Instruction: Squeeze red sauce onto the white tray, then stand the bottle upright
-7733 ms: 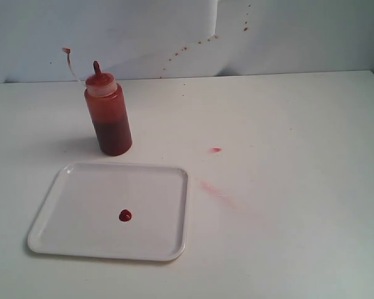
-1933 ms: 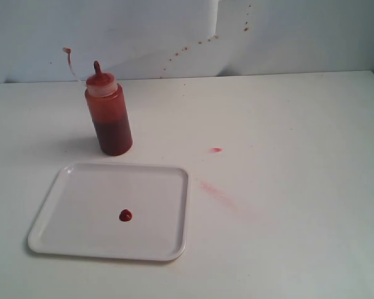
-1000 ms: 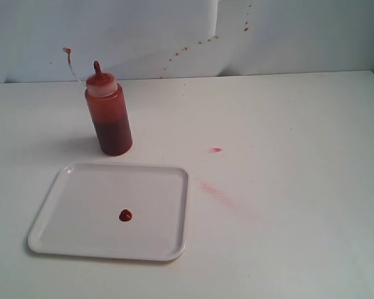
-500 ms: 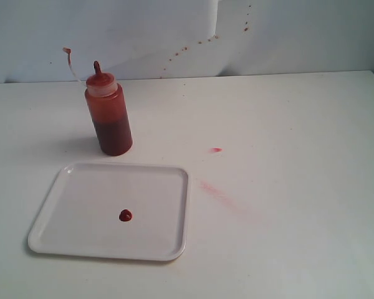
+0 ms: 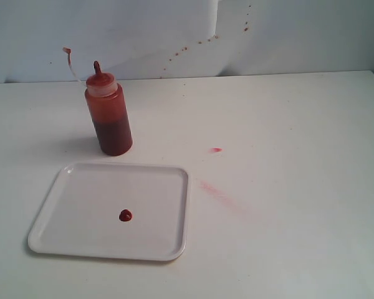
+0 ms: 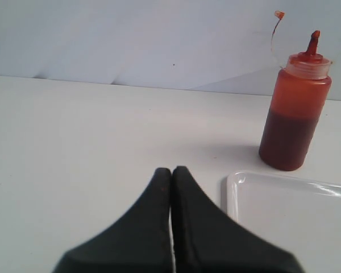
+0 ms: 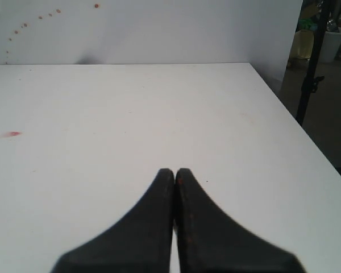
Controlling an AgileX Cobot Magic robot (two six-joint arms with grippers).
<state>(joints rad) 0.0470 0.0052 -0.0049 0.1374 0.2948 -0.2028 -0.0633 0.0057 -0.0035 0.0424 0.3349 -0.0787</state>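
**A:** Where is the bottle?

**B:** The bottle [image 5: 109, 118] stands upright on the desk [image 5: 299, 112], just past the far rim of the tray [image 5: 87, 187], toward its left corner and not touching it. It is a see-through plastic cylinder tinted red, darker in the lower half, with a pale ribbed cap and a pointed red nozzle. A thin strap [image 5: 73, 65] curls up from the cap.

**A:** And the tray itself?

**B:** It is flat, white, smooth plastic, rectangular with rounded corners and a low raised rim.

**A:** Is the sauce there?

**B:** Yes. The sauce [image 5: 125, 215] is a small, round, glossy dark-red blob near the middle of the tray.

**A:** Is there anything else on the desk?

**B:** A faint pinkish streak [image 5: 219, 193] lies just off the tray's right rim, and a small red speck [image 5: 216, 150] lies further out. Tiny red dots [image 5: 181, 51] mark the pale wall behind.

**A:** And the jaws?

**B:** Both pairs are black, matte and tapered. The left jaws are pressed together and empty, well above the desk beside a rounded corner of the tray. The right jaws are also pressed together and empty, over bare white desk.
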